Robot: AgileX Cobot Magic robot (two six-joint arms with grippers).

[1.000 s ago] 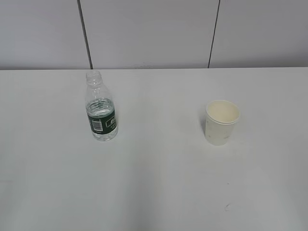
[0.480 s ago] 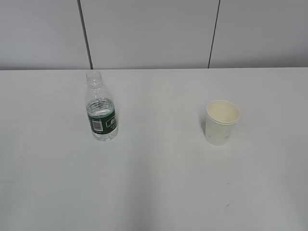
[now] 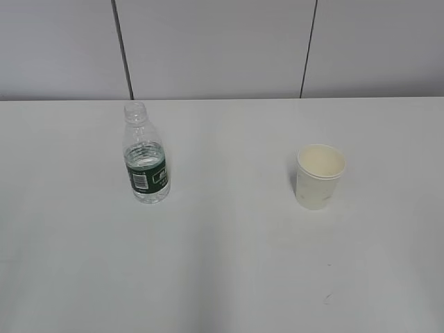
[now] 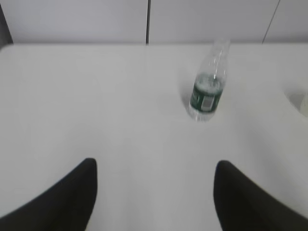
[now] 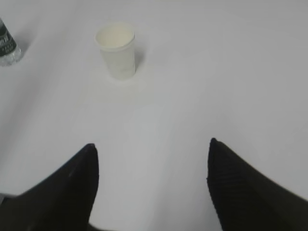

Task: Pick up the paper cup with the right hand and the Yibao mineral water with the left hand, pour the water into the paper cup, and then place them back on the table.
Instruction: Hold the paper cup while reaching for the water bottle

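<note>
The Yibao mineral water (image 3: 146, 157) stands upright and capless on the white table (image 3: 222, 263), left of centre. It also shows in the left wrist view (image 4: 208, 89), far ahead and right of my left gripper (image 4: 155, 166), which is open and empty. The paper cup (image 3: 319, 176) stands upright right of centre. It also shows in the right wrist view (image 5: 117, 50), ahead and left of my right gripper (image 5: 151, 147), which is open and empty. Neither arm shows in the exterior view.
A grey panelled wall (image 3: 222, 48) rises behind the table's far edge. The bottle's lower part shows at the left edge of the right wrist view (image 5: 7, 48). A small dark speck (image 3: 326, 299) lies on the table near the front right.
</note>
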